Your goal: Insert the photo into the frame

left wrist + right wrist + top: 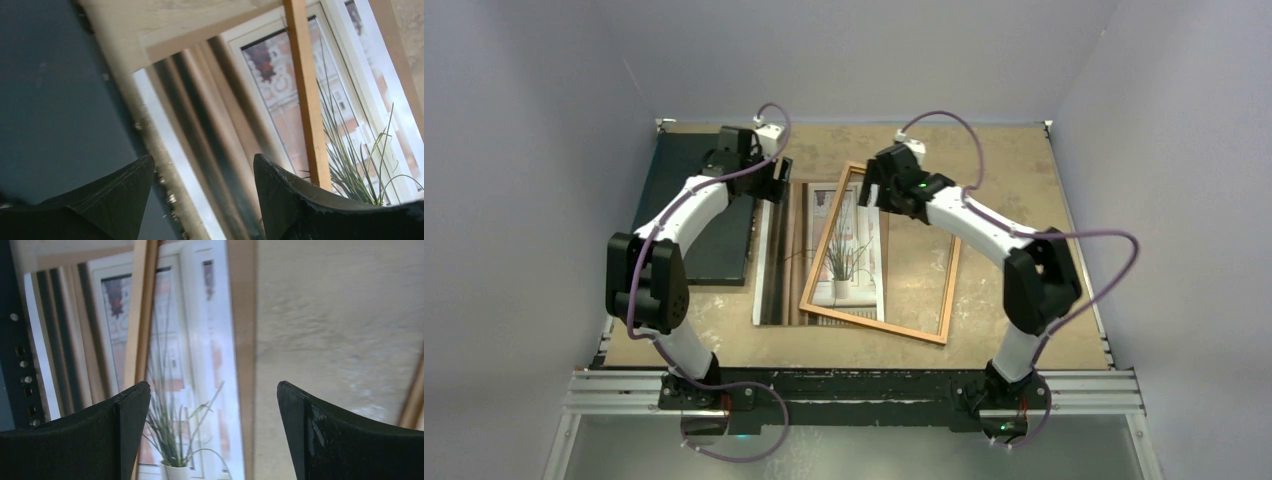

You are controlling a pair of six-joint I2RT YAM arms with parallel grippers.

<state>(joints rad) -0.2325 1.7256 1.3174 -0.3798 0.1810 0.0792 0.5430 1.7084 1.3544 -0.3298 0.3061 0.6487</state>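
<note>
The photo [844, 250] of a spiky potted plant lies flat mid-table, curtain side to the left. The orange-brown frame [873, 324] lies tilted over the photo's right part, and its left bar crosses the picture. My left gripper [779, 185] is open and empty above the photo's far left corner. In the left wrist view its jaws [202, 165] straddle the curtain stripes of the photo [280, 90], beside the frame bar [307, 100]. My right gripper [874, 195] is open and empty over the frame's far end. In the right wrist view it [214, 390] hangs above the photo [175, 340] and frame bar [137, 315].
A dark grey-black mat [694, 210] lies left of the photo and also shows in the left wrist view [50, 100]. A brown strip [245, 340] runs along the photo's right edge. Bare tan table [1014, 180] shows on the right. Grey walls enclose the table.
</note>
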